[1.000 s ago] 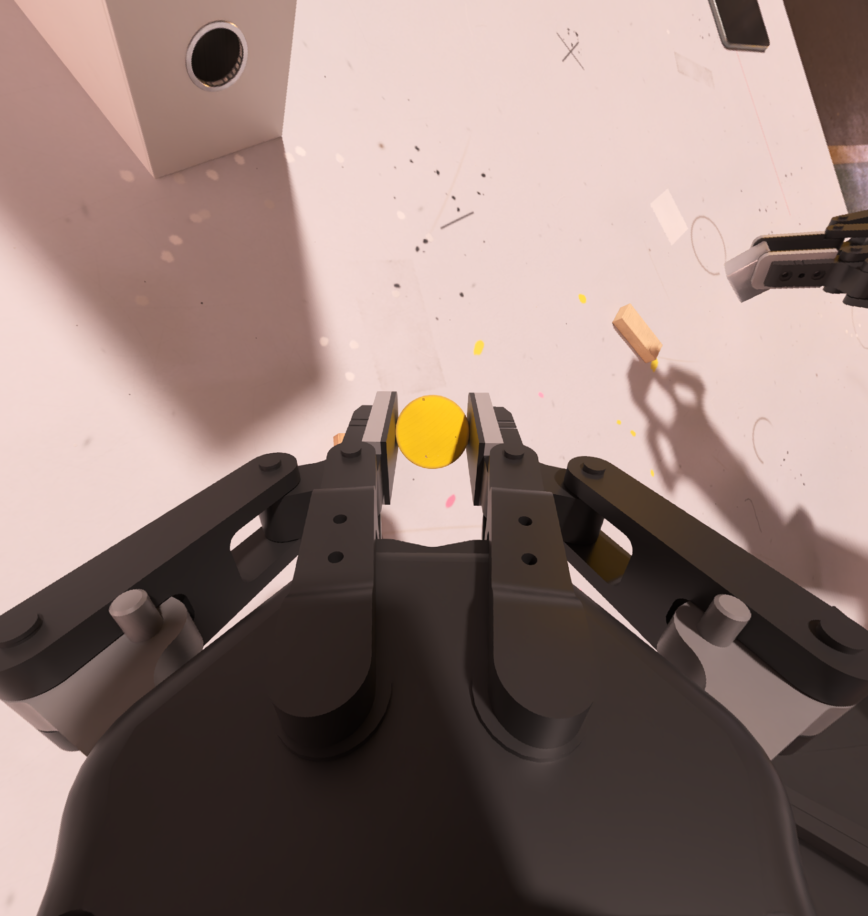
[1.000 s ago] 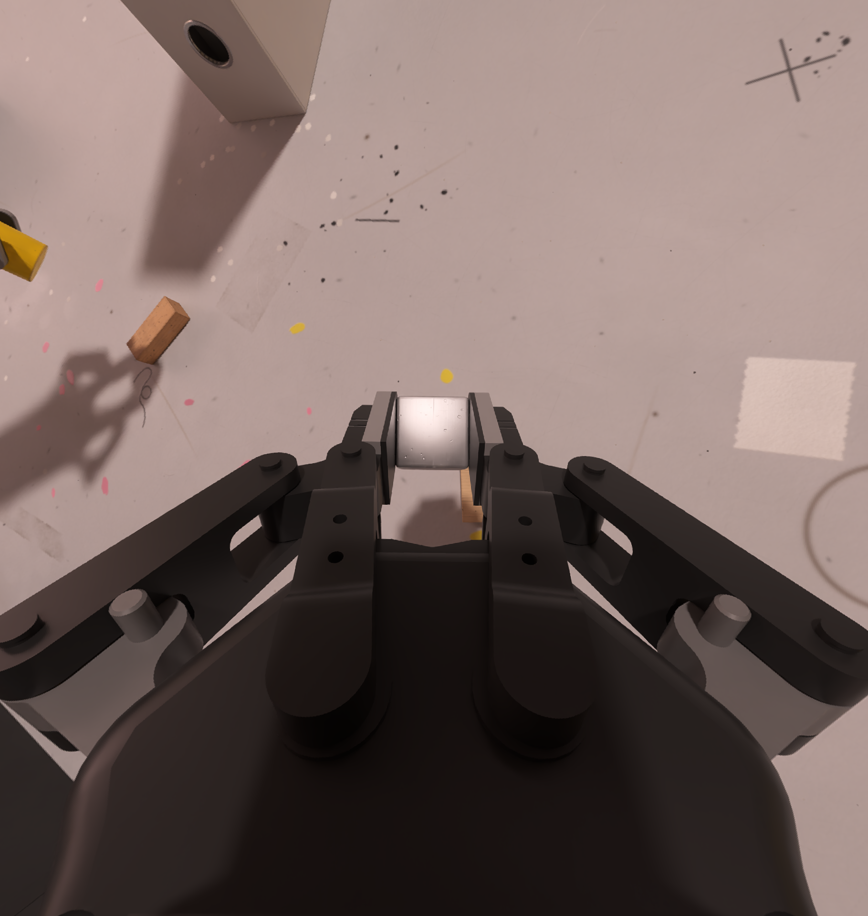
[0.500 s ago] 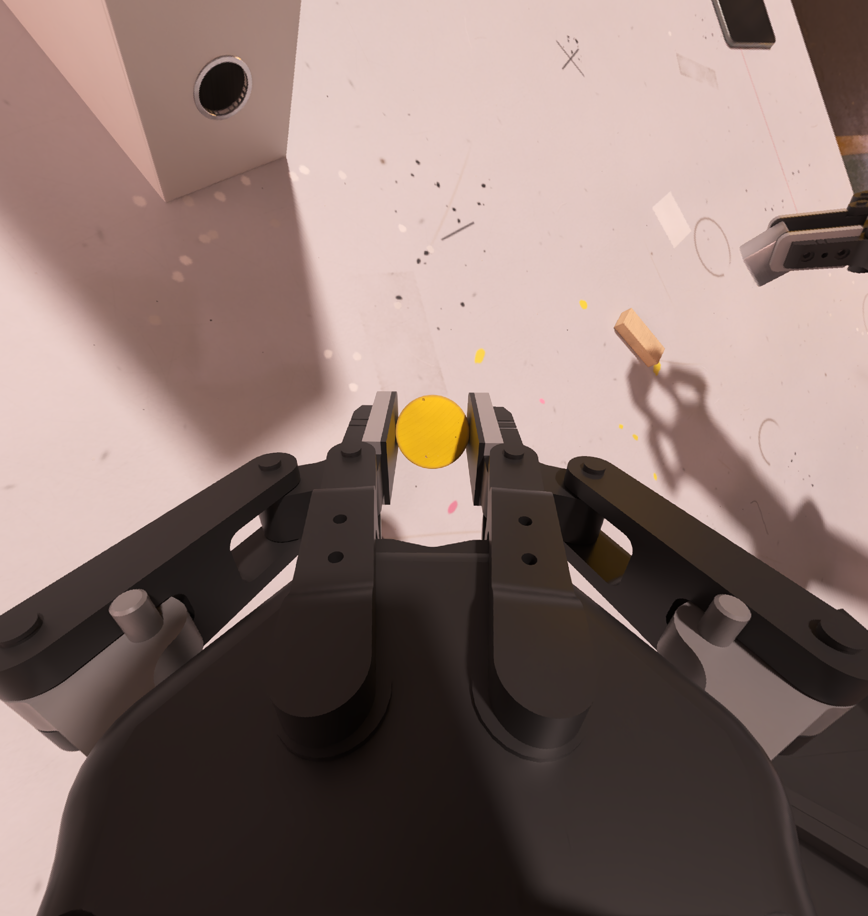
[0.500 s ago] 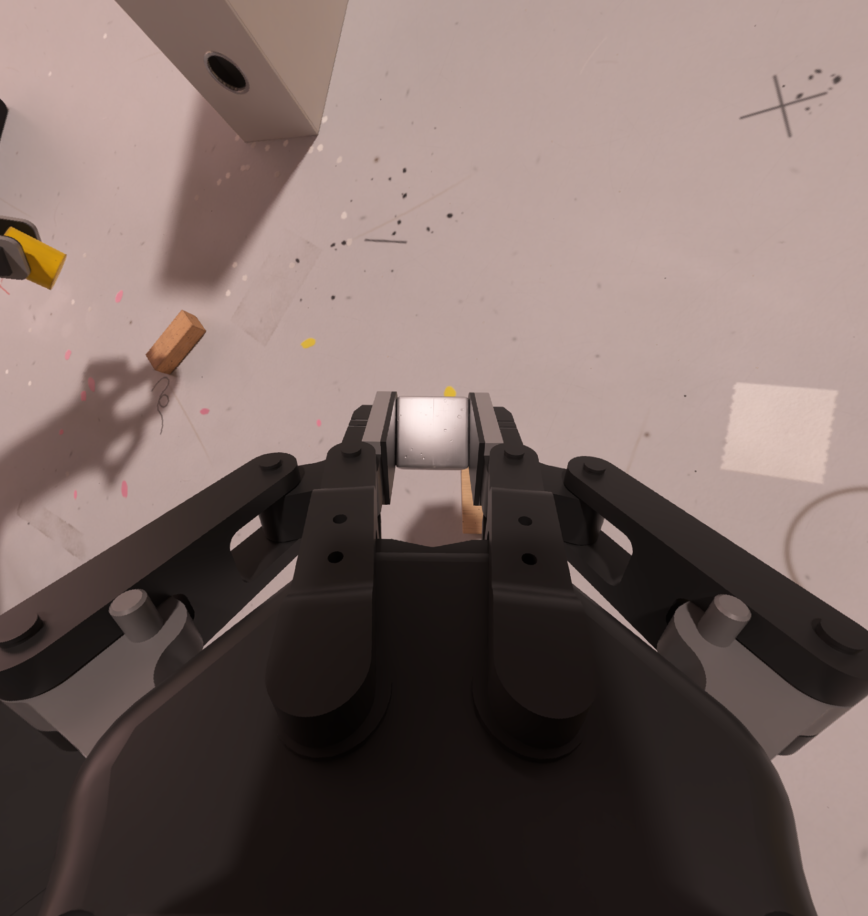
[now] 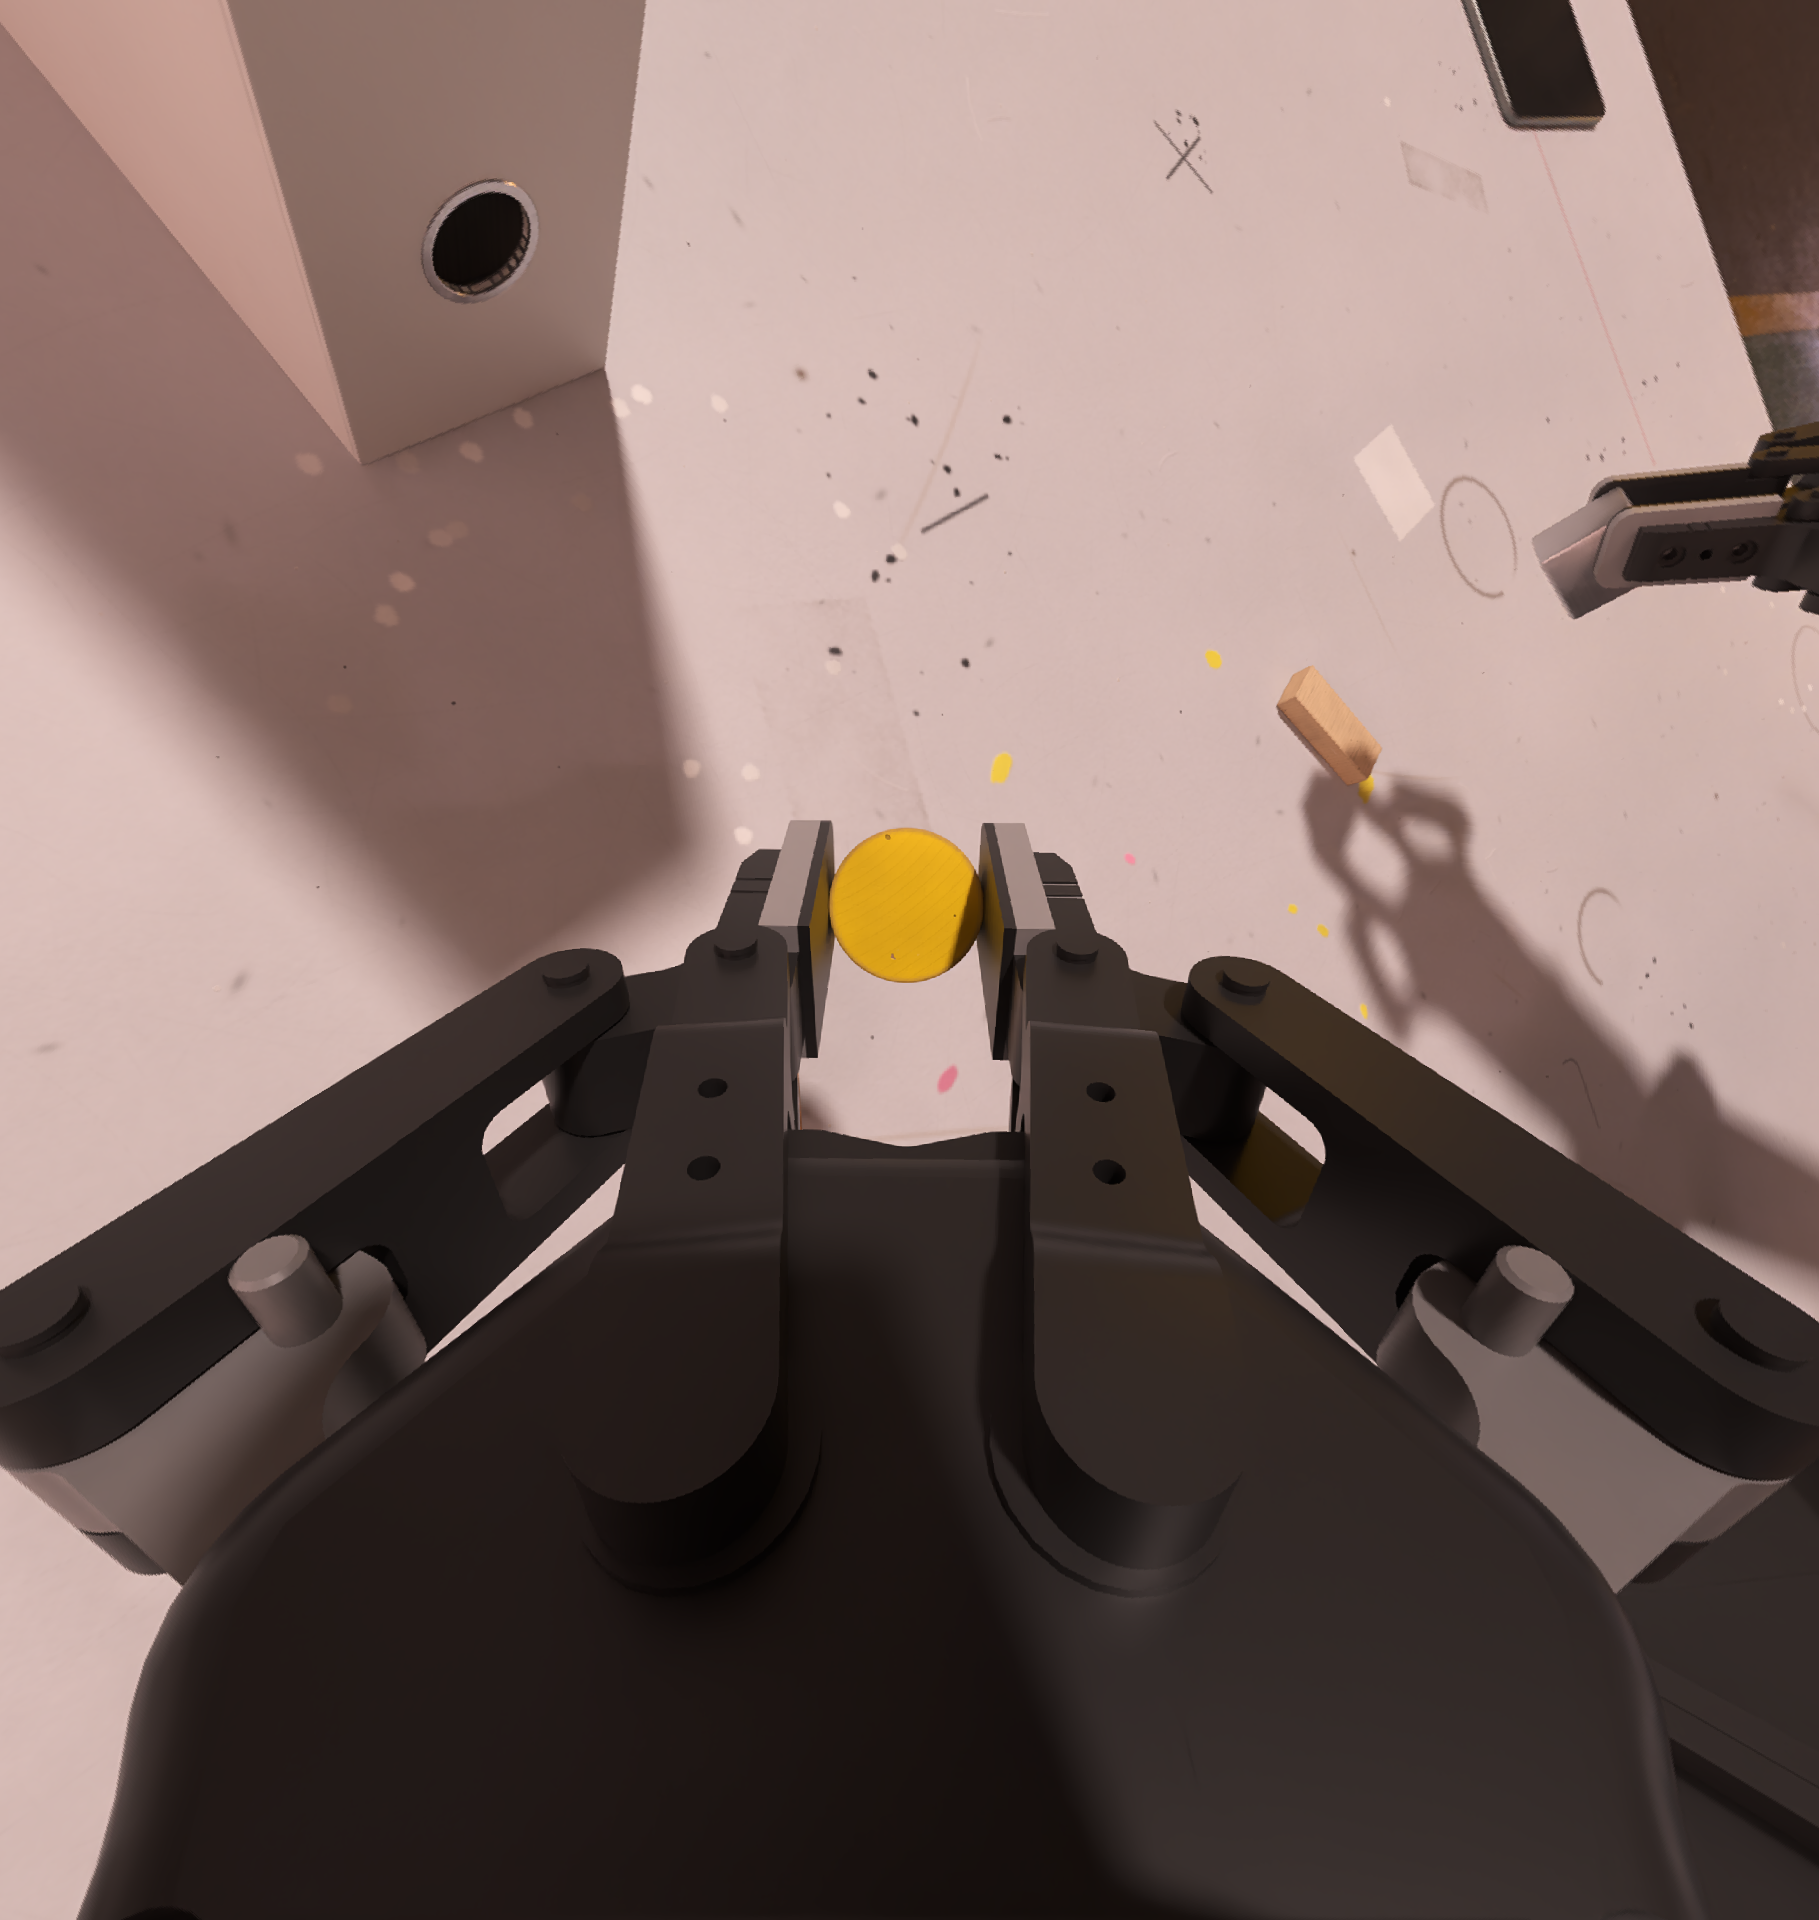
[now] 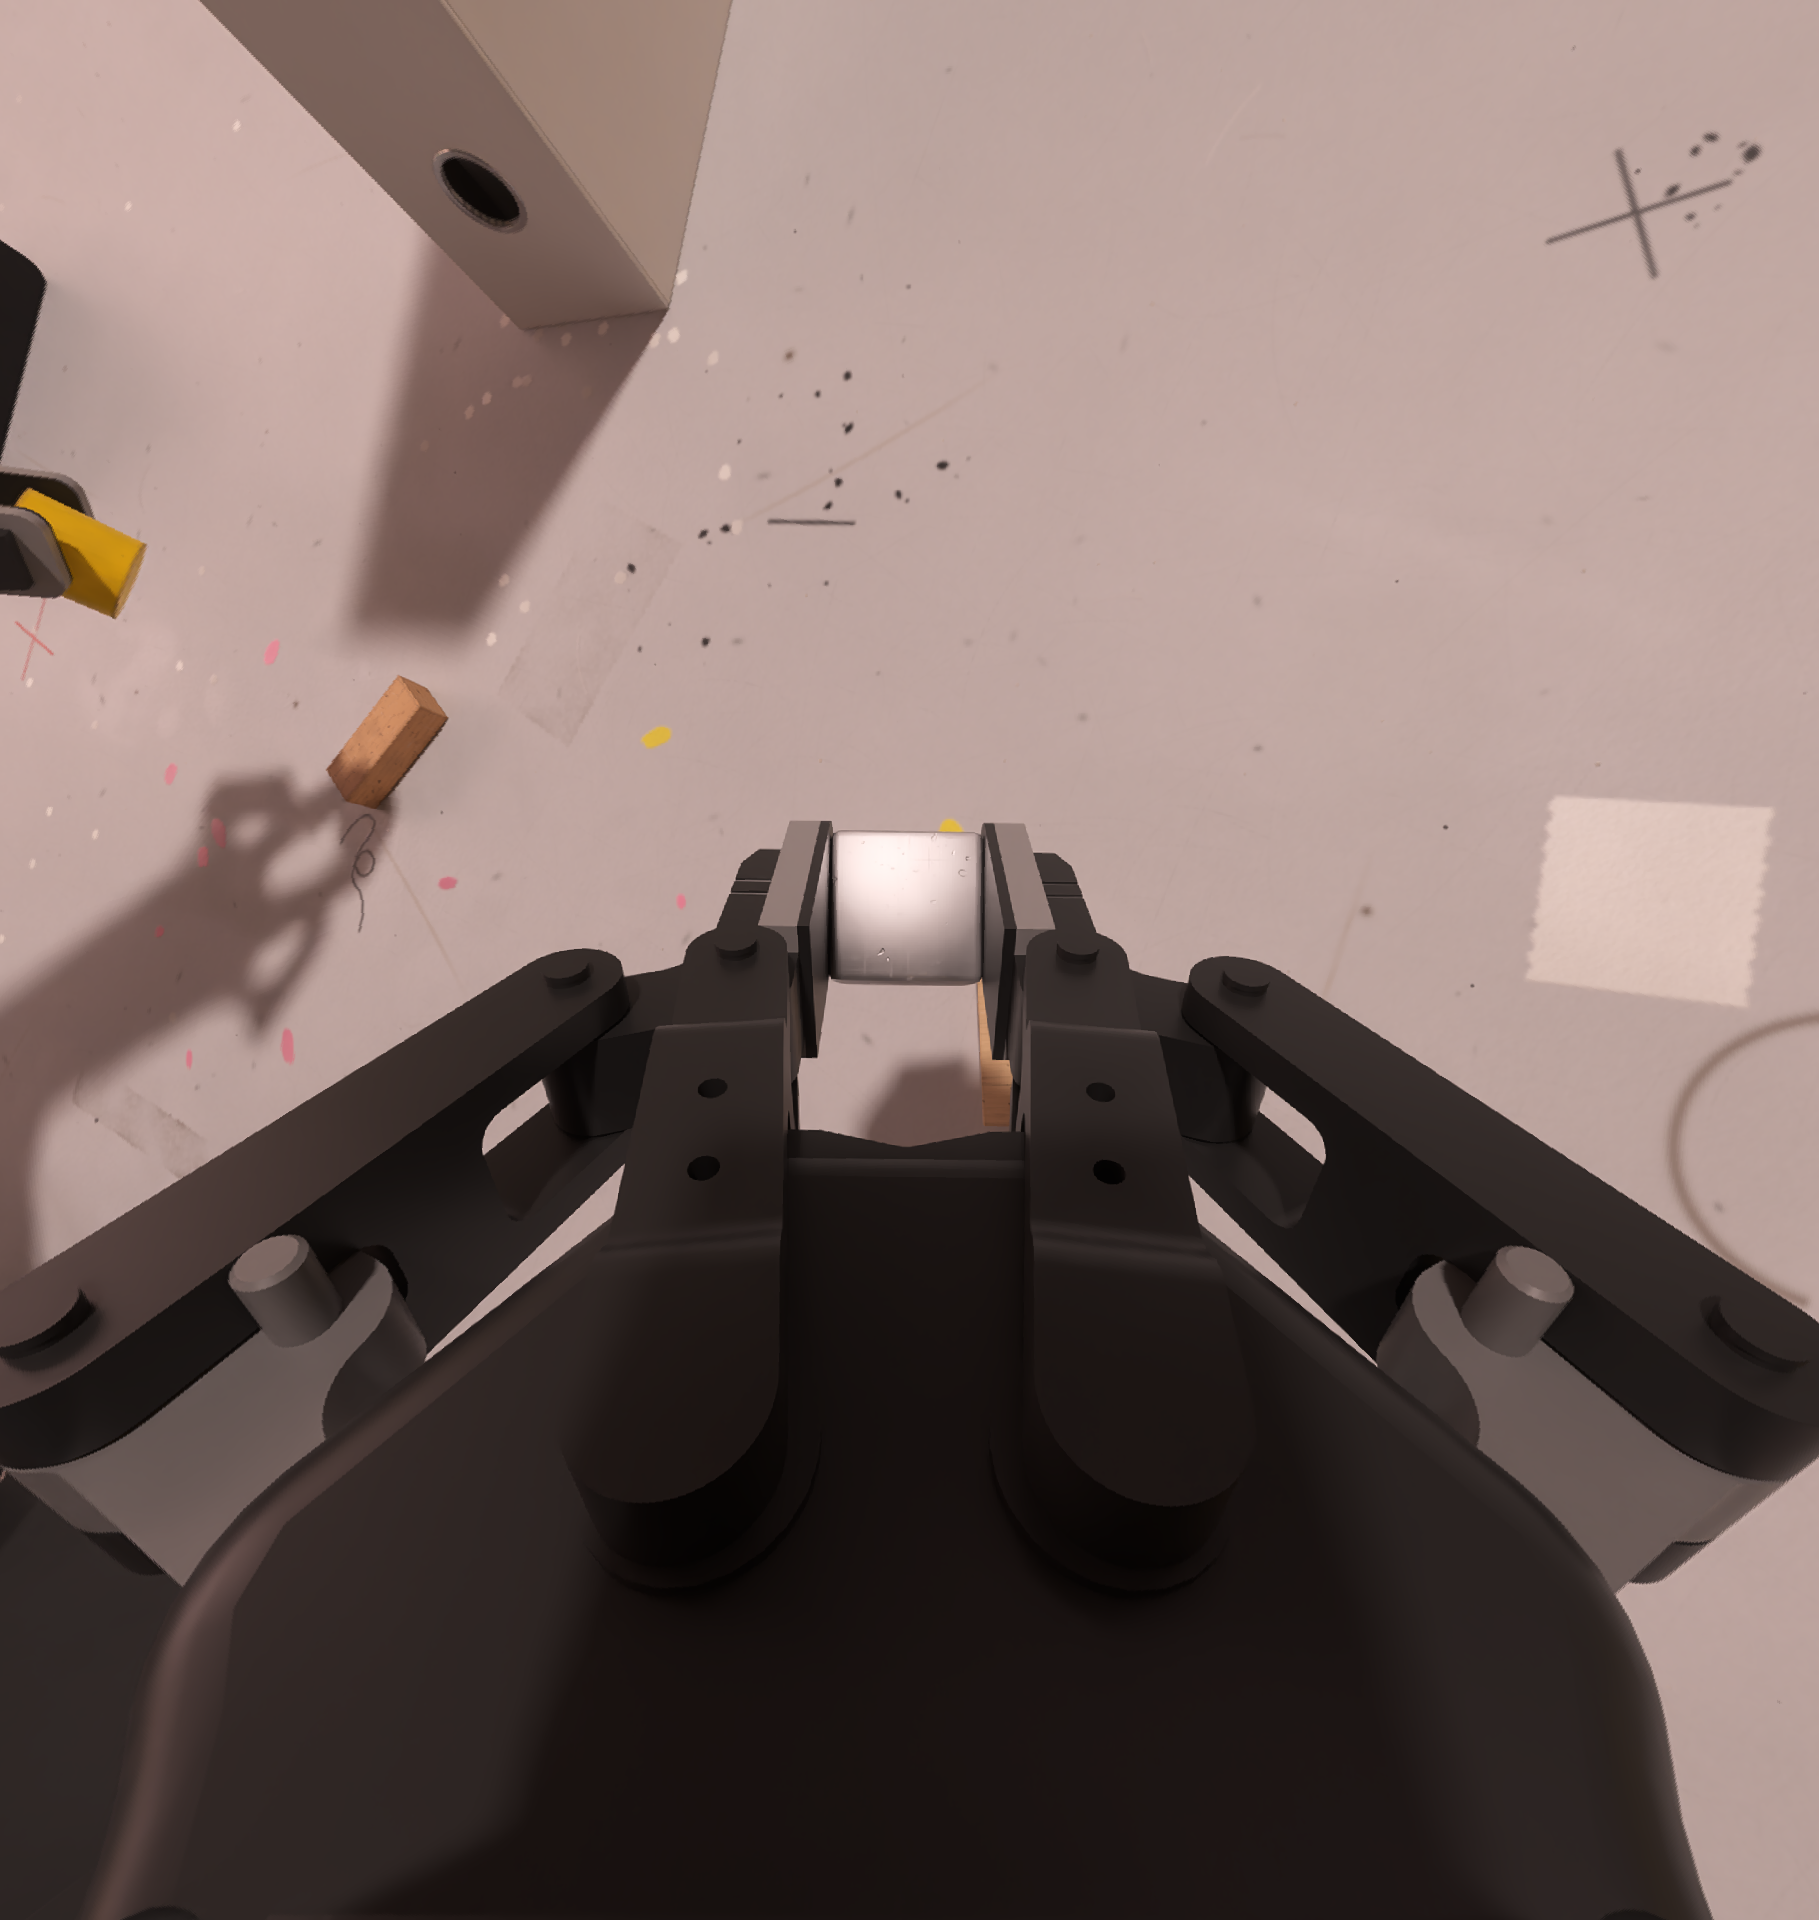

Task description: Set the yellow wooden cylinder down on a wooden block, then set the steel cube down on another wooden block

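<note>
Left tool (image 5: 906,902): fingers closed partway on the yellow wooden cylinder (image 5: 906,904), gripped at its curved sides, round end face toward the camera; held clear above the surface (image 5: 1092,312). In the right wrist view the same tool (image 6: 48,545) showed at the far left edge with the cylinder (image 6: 100,556) projecting from it.

Right tool (image 6: 906,902): fingers closed partway on the steel cube (image 6: 906,904), pads flat on two opposite faces; held above the surface (image 6: 1248,520). In the left wrist view this tool (image 5: 1570,551) showed at the right edge, with what seemed to be the grey cube at its tip.

Wooden block, first (image 5: 1329,736): lying on the surface, right of and beyond the left tool, its near end just beside the tool shadow. Same block (image 6: 387,740) seen left of the right tool, well apart from both tools.

Wooden block, second (image 6: 991,1060): only a narrow strip visible below the cube, beside the right finger; its exact lie could not be told.

White box (image 5: 448,208): standing far left, with a round dark hole in its face; also far left in the right wrist view (image 6: 531,177).

Pale square patch (image 6: 1653,899): flat on the surface, right of the right tool.

Dark flat slab (image 5: 1539,57): far right edge of the surface.
</note>
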Controlling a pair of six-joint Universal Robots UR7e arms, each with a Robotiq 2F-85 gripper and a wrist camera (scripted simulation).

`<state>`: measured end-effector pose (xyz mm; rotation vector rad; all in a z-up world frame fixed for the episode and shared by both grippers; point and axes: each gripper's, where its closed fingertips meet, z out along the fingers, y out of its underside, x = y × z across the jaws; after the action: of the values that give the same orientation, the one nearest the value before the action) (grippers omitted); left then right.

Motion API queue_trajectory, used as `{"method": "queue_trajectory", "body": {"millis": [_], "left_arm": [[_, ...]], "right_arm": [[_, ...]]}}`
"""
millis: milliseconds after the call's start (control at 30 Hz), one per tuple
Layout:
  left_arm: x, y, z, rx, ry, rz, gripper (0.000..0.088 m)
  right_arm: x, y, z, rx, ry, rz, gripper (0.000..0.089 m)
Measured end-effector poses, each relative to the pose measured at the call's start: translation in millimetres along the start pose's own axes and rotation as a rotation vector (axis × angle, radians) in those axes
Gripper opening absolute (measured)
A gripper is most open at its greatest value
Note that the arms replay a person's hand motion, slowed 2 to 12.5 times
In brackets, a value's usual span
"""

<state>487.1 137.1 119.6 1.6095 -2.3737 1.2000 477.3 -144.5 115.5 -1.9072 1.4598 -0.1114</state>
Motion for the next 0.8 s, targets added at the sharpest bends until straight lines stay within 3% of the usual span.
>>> {"method": "queue_trajectory", "body": {"millis": [367,800], "left_arm": [[-1.3,7.3,2.2,-0.008,0.024,-0.031,0.025],[-0.2,10.4,3.9,-0.006,0.008,-0.008,0.025]], "right_arm": [[0.0,0.9,0.7,0.007,0.022,0.007,0.025],[1.4,5.1,2.0,0.003,0.022,0.007,0.025]]}}
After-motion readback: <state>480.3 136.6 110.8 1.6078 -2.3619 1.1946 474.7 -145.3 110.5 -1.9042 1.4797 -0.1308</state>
